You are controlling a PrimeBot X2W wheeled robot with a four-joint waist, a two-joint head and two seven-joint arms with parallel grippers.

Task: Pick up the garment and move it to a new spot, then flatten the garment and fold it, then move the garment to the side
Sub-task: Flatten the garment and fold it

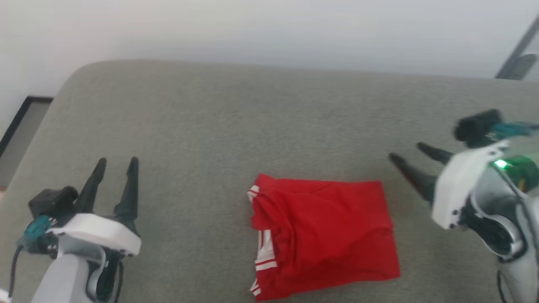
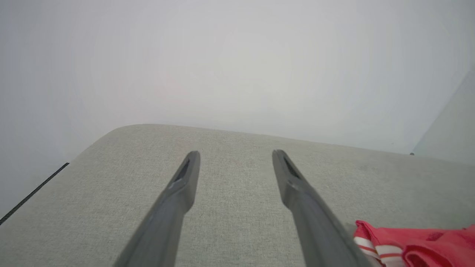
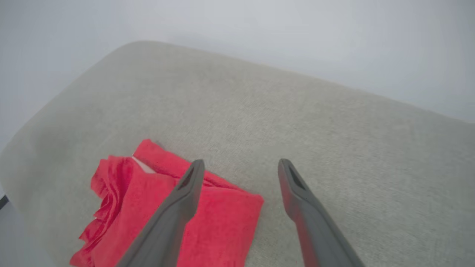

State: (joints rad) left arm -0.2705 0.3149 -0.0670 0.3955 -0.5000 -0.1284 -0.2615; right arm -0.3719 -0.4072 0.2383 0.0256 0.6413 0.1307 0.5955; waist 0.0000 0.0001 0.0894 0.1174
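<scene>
Head view: folded red jersey T-shirt (image 1: pixel 324 235), left of wide-open, empty right gripper (image 1: pixel 405 150); fold seemingly done, side-move needs an edge grasp.

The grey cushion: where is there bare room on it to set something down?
Most of the grey cushion is bare: the whole far stretch between the folded red jersey and the back edge, and the wide patch between the left gripper and the jersey. It is tighter on the right, where the right gripper hangs near the jersey's far corner.
</scene>
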